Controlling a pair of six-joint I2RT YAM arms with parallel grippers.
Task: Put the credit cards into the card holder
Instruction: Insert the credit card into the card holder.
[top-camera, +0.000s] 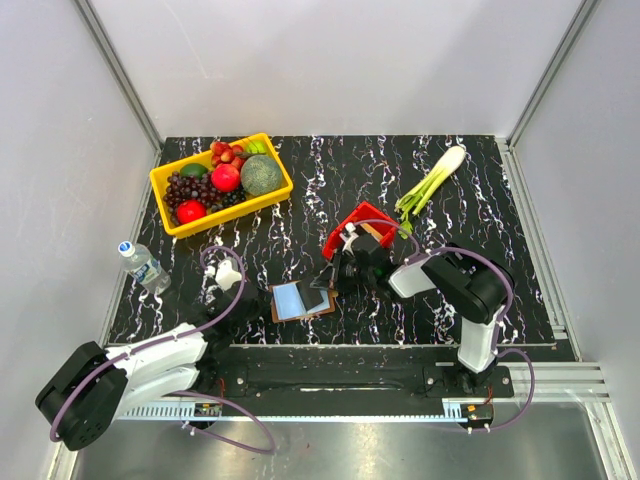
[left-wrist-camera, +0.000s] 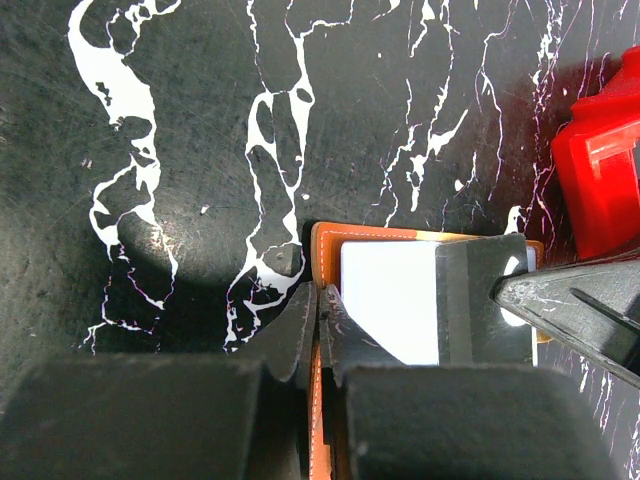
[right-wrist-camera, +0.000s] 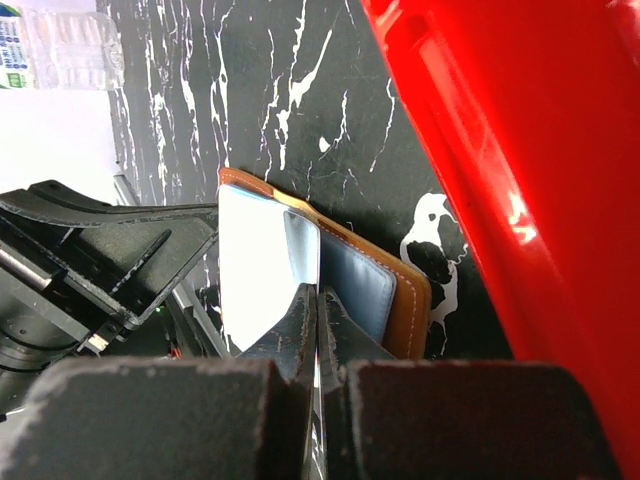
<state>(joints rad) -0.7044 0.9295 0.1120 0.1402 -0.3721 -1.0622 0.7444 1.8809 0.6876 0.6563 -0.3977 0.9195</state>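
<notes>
The card holder (top-camera: 300, 300) lies open on the black marbled table, brown leather with a pale blue inside. My left gripper (top-camera: 266, 297) is shut on its left leather edge (left-wrist-camera: 322, 245), the orange-brown strip pinched between the fingertips of the left gripper (left-wrist-camera: 320, 300). My right gripper (top-camera: 328, 282) reaches in from the right and is shut on a thin pale bluish sleeve page of the holder. That page stands on edge above the right gripper (right-wrist-camera: 318, 298), against the holder's blue pocket (right-wrist-camera: 355, 280). The page's far end overlaps the open holder (right-wrist-camera: 410, 300).
A red plastic bin (top-camera: 362, 225) stands just behind my right gripper, close on the right as the red bin (right-wrist-camera: 520, 150). A yellow basket (top-camera: 272, 150) of fruit is at back left, a leek (top-camera: 430, 180) at back right, a water bottle (top-camera: 143, 262) at the left edge.
</notes>
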